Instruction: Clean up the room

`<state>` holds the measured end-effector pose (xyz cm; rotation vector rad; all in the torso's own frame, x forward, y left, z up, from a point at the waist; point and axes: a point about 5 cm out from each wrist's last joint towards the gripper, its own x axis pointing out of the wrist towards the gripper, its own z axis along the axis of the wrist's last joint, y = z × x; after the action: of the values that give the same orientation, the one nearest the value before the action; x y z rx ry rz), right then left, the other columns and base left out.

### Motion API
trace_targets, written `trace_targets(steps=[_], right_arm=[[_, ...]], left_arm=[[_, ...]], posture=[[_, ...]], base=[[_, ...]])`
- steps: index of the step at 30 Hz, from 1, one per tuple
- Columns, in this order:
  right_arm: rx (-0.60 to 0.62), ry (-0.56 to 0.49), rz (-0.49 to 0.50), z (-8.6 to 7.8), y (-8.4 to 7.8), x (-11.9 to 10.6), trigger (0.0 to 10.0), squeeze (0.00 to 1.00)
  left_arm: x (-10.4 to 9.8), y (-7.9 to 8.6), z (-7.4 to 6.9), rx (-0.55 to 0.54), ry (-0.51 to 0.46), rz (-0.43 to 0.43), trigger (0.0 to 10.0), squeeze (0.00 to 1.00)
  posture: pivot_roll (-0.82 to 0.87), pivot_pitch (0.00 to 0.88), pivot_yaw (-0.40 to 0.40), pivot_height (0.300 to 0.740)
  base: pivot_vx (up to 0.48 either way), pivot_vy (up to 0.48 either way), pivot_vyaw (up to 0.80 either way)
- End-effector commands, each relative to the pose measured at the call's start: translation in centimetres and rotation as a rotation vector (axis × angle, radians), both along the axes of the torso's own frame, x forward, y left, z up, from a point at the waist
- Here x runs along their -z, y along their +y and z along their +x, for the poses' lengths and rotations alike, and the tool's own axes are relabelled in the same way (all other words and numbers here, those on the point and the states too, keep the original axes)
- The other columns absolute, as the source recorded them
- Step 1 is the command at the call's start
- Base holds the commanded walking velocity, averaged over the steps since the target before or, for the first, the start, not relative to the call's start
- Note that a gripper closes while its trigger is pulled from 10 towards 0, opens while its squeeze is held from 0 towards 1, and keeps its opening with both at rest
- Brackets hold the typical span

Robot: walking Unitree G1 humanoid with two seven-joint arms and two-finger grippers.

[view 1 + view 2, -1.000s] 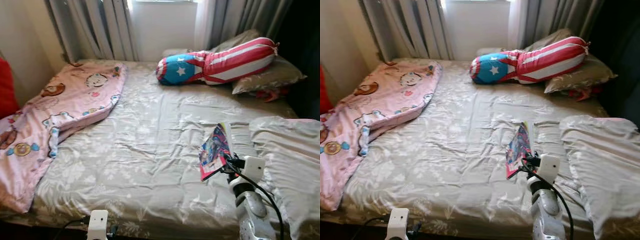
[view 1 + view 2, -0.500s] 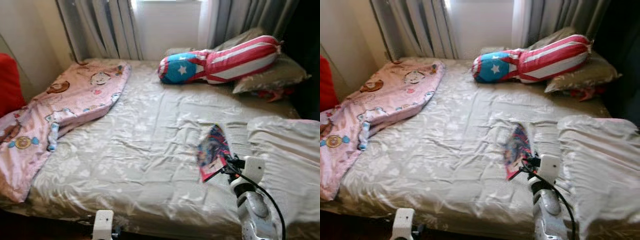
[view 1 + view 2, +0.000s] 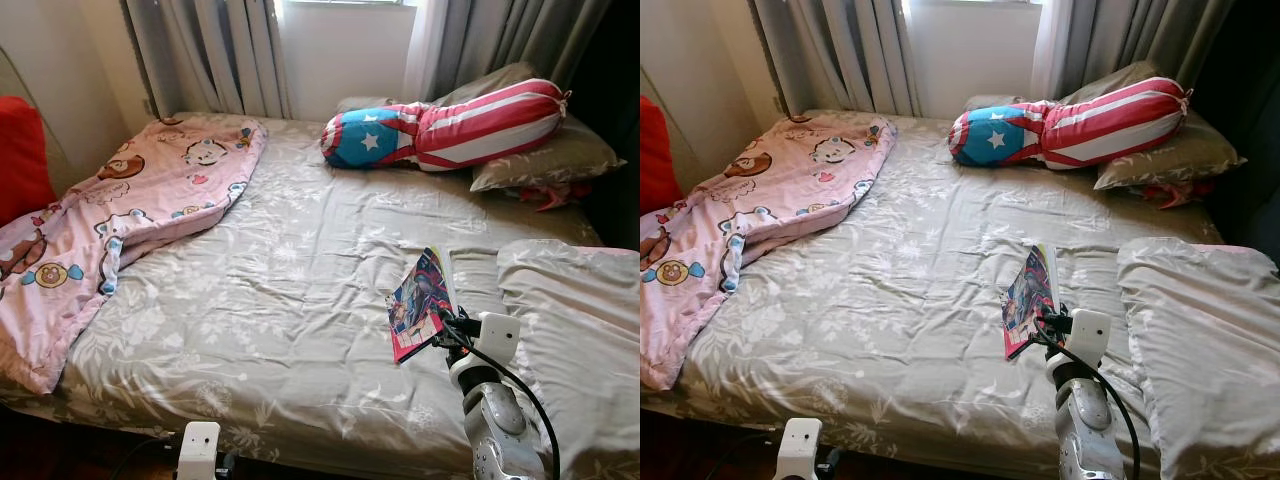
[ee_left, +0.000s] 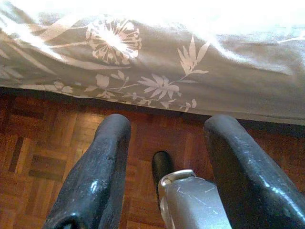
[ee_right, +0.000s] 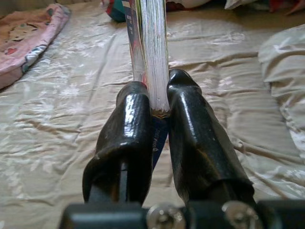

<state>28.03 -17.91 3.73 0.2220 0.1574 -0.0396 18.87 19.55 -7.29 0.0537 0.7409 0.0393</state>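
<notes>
grey floral bed (image 3: 280, 300): right gripper (image 5: 157, 102) pinches book (image 3: 420, 303); left gripper (image 4: 164, 143) spread over parquet floor (image 4: 57, 143).

Bed: I see a grey floral-sheeted bed (image 3: 280, 300).
On it: pink cartoon-print blanket (image 3: 120, 215) at 9 o'clock; stars-and-stripes bolster (image 3: 450, 125) at 1.
</notes>
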Motion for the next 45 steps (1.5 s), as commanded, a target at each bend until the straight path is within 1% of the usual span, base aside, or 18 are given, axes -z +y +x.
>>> trace_targets(steps=[1,13,15,24,27,30,32,33,34,35,38,41,44,45], right_arm=[[0.016,-0.005,-0.021,0.5,-0.4,-0.5,10.0,0.00],[0.004,-0.007,-0.025,0.5,-0.2,-0.4,10.0,0.00],[0.004,-0.025,-0.022,0.6,-0.1,-0.6,10.0,0.00],[0.005,-0.023,-0.022,0.5,-0.1,-0.6,10.0,0.00],[0.006,-0.023,-0.020,0.5,-0.1,-0.6,10.0,0.00],[0.004,-0.026,-0.016,0.5,0.0,-0.5,10.0,0.00],[0.000,-0.024,-0.018,0.4,0.0,-0.5,10.0,0.00],[-0.002,-0.022,-0.018,0.3,0.0,-0.4,10.0,0.00],[-0.002,-0.022,-0.018,0.3,0.0,-0.4,10.0,0.00],[-0.007,-0.022,-0.015,0.3,0.1,-0.3,10.0,0.00],[-0.012,-0.021,-0.013,0.3,0.1,-0.3,10.0,0.00],[-0.030,-0.022,0.005,0.2,0.5,-0.2,10.0,0.00],[-0.045,-0.026,0.007,0.2,0.8,-0.3,10.0,0.00],[-0.042,-0.026,0.003,0.1,0.8,-0.3,10.0,0.00]], left_arm=[[0.3,0.1,-0.4,-0.003,0.025,-0.009,10.0,0.00],[0.3,0.1,-0.6,-0.004,0.028,-0.002,10.0,0.00],[0.3,0.2,-0.6,-0.003,0.029,-0.002,10.0,0.00],[0.4,0.1,-0.7,0.000,0.031,-0.001,10.0,0.00],[0.3,0.2,-0.5,0.000,0.027,0.018,10.0,0.00],[-0.1,0.5,0.0,-0.022,-0.004,0.013,10.0,0.00],[-0.6,0.6,0.8,-0.038,-0.045,0.000,10.0,0.00],[-1.1,0.6,1.5,-0.048,-0.091,-0.011,10.0,0.00],[-1.1,0.6,1.5,-0.048,-0.091,-0.011,10.0,0.00],[-1.8,0.6,2.5,-0.055,-0.146,-0.027,10.0,0.00],[-2.5,0.5,3.3,-0.052,-0.200,-0.038,10.0,0.00],[-4.2,0.3,5.0,-0.039,-0.320,-0.052,10.0,0.00],[-5.1,0.4,5.7,-0.039,-0.392,-0.056,10.0,0.00],[-5.5,0.3,5.8,-0.022,-0.418,-0.054,10.0,0.00]], posture=[[-0.01,0.000,-0.008,0.726],[-0.01,0.000,-0.010,0.726],[-0.01,0.000,-0.010,0.726],[-0.01,0.000,-0.007,0.726],[-0.02,0.000,-0.005,0.726],[-0.02,0.000,-0.002,0.726],[-0.02,0.000,-0.001,0.726],[-0.02,0.000,0.001,0.726],[-0.02,0.000,0.001,0.726],[-0.02,0.000,0.003,0.726],[-0.02,0.000,0.006,0.726],[-0.03,0.000,0.014,0.726],[-0.03,0.000,0.017,0.726],[-0.04,0.000,0.019,0.726]], base=[[0.251,0.000,-0.43],[0.267,0.000,-0.60],[0.274,0.000,0.00],[0.272,0.000,0.00],[0.086,0.000,0.00],[0.000,0.000,0.00],[0.000,0.000,0.00],[0.000,0.000,0.00],[0.000,0.000,0.00],[0.000,0.000,0.00],[0.000,0.000,0.00],[0.000,0.000,0.00],[0.000,0.000,0.00],[0.000,0.000,0.00]])
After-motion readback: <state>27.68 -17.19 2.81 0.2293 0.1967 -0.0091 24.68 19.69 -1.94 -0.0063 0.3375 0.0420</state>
